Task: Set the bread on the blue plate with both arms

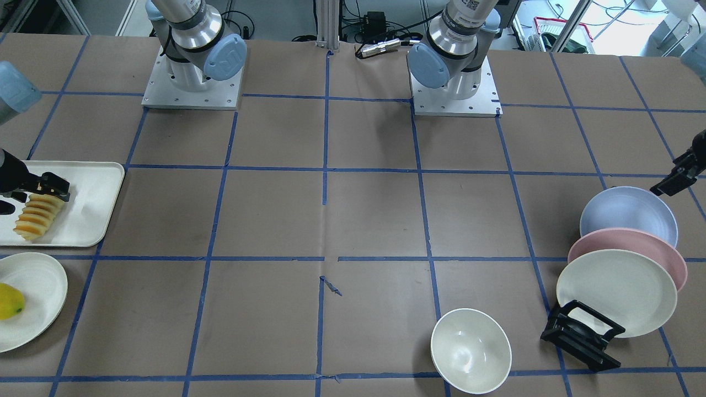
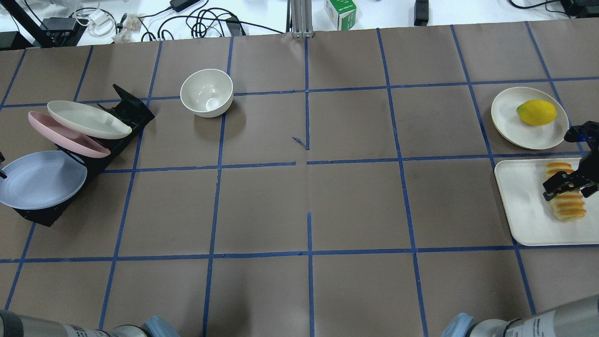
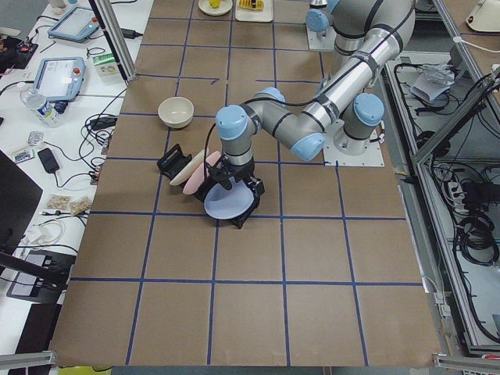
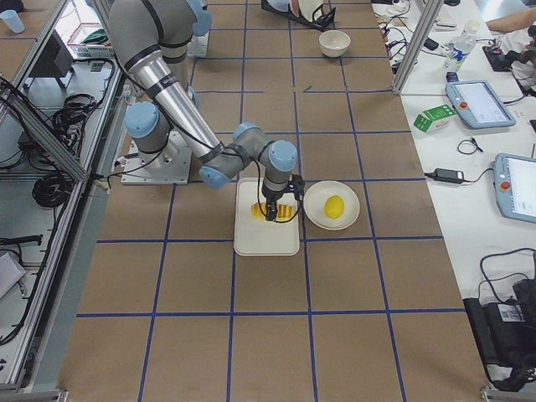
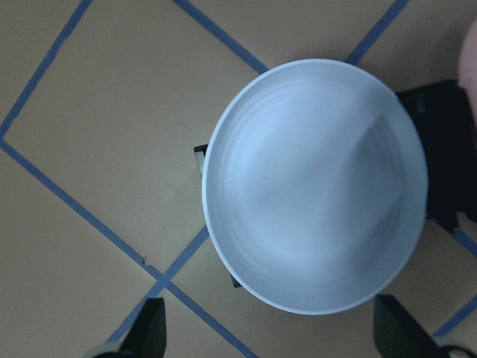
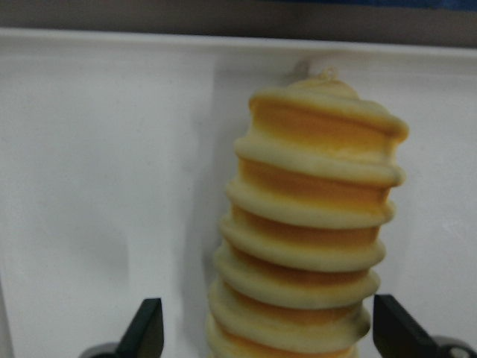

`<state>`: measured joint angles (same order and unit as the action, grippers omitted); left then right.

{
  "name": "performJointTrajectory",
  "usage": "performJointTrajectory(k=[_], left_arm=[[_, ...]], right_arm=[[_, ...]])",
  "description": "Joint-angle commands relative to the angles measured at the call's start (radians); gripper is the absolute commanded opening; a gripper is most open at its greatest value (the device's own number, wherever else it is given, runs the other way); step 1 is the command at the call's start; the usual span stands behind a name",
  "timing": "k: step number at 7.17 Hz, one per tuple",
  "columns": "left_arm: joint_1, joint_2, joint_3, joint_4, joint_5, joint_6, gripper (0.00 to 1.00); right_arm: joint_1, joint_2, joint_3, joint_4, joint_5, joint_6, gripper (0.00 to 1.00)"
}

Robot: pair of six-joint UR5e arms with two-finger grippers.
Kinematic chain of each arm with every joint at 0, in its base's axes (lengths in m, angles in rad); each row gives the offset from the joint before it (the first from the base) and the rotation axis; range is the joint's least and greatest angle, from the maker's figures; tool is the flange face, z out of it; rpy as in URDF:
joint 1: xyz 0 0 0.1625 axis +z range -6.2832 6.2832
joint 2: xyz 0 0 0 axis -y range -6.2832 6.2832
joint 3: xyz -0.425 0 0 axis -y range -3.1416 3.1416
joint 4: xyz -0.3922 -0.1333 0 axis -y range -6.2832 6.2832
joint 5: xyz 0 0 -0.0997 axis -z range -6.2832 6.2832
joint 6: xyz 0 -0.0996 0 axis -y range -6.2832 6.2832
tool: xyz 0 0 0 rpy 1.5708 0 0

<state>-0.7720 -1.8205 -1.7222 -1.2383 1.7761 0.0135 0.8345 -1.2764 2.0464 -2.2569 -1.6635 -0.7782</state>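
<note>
The bread (image 1: 37,218), a ridged golden-yellow loaf, lies on a white tray (image 1: 94,187); it also shows in the overhead view (image 2: 567,199). My right gripper (image 6: 270,332) is open and low over the bread (image 6: 313,224), with one finger on each side of its near end. The blue plate (image 1: 629,212) leans in a black rack (image 1: 584,336) at the other end of the table. My left gripper (image 5: 272,332) is open just above the blue plate (image 5: 313,186) and holds nothing. The left gripper is at the frame edge in the front view (image 1: 675,176).
A pink plate (image 1: 651,248) and a cream plate (image 1: 615,292) lean in the same rack behind the blue one. A white bowl (image 1: 470,350) stands near the rack. A lemon (image 1: 11,300) sits on a cream plate (image 1: 38,298) beside the tray.
</note>
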Motion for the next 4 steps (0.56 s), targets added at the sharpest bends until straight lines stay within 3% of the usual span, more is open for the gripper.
performJointTrajectory(k=[1,2,3,4], left_arm=[[0.01,-0.058,0.003,0.048,0.028,-0.009,0.7],[0.01,-0.072,-0.006,0.109,0.031,0.025,0.65],[0.01,-0.085,-0.01,0.121,0.028,0.037,0.44],[0.01,-0.091,-0.011,0.129,0.025,0.039,0.42]], right_arm=[[0.0,0.0,0.002,-0.001,-0.001,-0.006,0.86],[0.0,0.0,-0.003,-0.001,-0.001,-0.009,0.72],[0.0,0.0,-0.006,-0.004,-0.001,-0.009,0.45],[0.0,-0.003,-0.006,-0.001,-0.007,-0.004,0.19]])
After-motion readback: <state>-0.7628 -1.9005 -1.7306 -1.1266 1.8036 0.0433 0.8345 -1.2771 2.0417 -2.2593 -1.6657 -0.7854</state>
